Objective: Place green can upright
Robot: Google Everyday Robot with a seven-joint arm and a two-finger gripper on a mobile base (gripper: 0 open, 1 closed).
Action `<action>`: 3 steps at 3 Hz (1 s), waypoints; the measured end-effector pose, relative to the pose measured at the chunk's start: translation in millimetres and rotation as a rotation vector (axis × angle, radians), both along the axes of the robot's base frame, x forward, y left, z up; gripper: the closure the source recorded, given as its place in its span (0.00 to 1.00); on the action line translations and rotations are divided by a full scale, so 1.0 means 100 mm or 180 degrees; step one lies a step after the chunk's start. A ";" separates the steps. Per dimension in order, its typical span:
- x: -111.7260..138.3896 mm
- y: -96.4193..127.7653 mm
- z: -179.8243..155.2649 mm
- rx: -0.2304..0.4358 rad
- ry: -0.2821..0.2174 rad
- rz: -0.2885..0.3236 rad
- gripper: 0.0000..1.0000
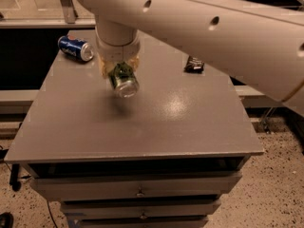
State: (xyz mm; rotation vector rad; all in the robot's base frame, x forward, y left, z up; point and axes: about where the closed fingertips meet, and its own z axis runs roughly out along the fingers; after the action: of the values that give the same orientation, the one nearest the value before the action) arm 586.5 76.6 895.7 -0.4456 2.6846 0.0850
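While the drawers [137,184] stand nearest, well below and in front of the gripper [118,71], their flat fronts and small knobs play no part in the job. Above them the table [156,132] has a smooth grey top with a dull sheen, hard and level, so it should take a can's base well. A soft shadow lies on it just under the gripper.

The gripper hangs above the top, its pale fingers [102,68] closed on either side of the green can [124,83]. The can hangs clear of the surface, tilted, with one silver end turned down and toward the viewer. It is a thin aluminium cylinder with a slick green and white label. I judge it light, whether full or empty I cannot tell, easy to dent if squeezed hard, and apt to roll if let go on its side. The middle of the wall, gripped across its width, looks the best hold.

Behind and to the left of the gripper, a blue can [76,48] lies on its side on the top. Off to the right and a little further back rests a small dark packet [194,64], which looks soft and crinkled. The thick, white, smooth-shelled arm [213,27] crosses overhead.
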 end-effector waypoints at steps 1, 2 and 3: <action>0.16 -0.07 0.17 0.0380 -0.0296 0.0359 1.00; 0.03 0.07 0.03 0.0942 -0.0349 0.0754 1.00; 0.03 0.32 -0.11 0.1685 -0.0418 0.0997 1.00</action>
State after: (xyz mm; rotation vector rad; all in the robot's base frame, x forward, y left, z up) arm 589.7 108.3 885.1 -0.6609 2.3159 0.8025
